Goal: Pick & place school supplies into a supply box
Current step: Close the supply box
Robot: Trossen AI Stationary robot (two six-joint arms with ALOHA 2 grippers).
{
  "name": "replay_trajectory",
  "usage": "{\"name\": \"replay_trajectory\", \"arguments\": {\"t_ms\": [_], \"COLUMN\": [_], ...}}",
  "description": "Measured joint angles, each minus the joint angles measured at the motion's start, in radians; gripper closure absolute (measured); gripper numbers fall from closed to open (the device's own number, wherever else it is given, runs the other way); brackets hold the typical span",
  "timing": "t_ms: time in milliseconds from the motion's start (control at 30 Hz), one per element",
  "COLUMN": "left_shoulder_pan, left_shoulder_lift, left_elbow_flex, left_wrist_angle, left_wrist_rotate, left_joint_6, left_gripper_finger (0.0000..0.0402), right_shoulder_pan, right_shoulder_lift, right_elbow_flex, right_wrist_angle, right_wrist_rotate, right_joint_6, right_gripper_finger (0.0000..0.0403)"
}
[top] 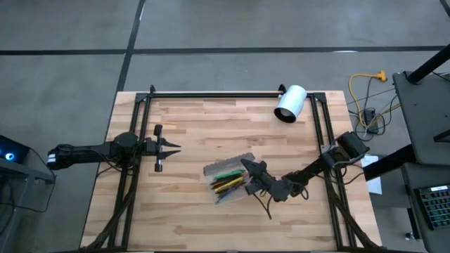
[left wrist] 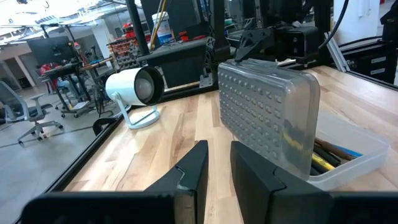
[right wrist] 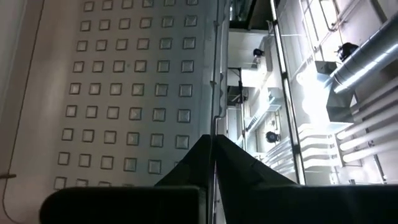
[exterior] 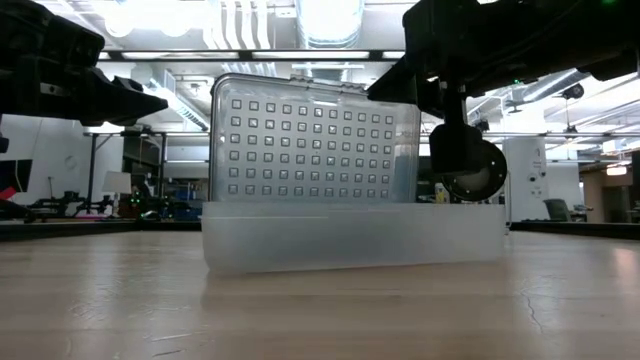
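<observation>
A: Translucent plastic supply box [top: 228, 182] at desk centre, pencils and pens [top: 226, 184] inside. Right gripper [top: 247, 166], jaws clenched, at its 2 o'clock against the raised lid [exterior: 313, 138].
B: Push lid down slowly, squarely. Left gripper [top: 171, 147] idle at 9 o'clock, jaws slightly parted, empty.

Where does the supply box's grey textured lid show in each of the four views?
High view: lid at table centre, beside the right gripper.
Low view: lid upright, centre, above the translucent tray.
Left wrist view: lid standing right of centre.
Right wrist view: lid fills the left half.
Shared landmark: the white cylinder, also in the left wrist view.
</observation>
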Motion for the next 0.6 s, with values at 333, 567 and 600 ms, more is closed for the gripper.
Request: {"name": "replay_trajectory", "arguments": {"t_ms": [333,567,600], "left_shoulder_pan": [0.0,0.0,0.0], "left_shoulder_lift": [0.0,0.0,0.0], "left_elbow_flex": [0.0,0.0,0.0], "left_wrist_angle": [0.0,0.0,0.0], "left_wrist_rotate": [0.0,0.0,0.0], "left_joint_6": [0.0,0.0,0.0], "left_gripper_finger": [0.0348,0.0348,0.0348], "right_shoulder_pan": [-0.047,-0.087,-0.087], "right_shoulder_lift": [0.0,0.0,0.0], "right_elbow_flex": [-0.013,-0.054,-0.061], "right_wrist_angle": [0.058,0.191,0.22], "right_wrist_rotate": [-0.059,-0.066,-0.066], "right_joint_6": [-0.028,-0.088,-0.102], "right_gripper_finger": [0.0394,0.0394,0.0395]}}
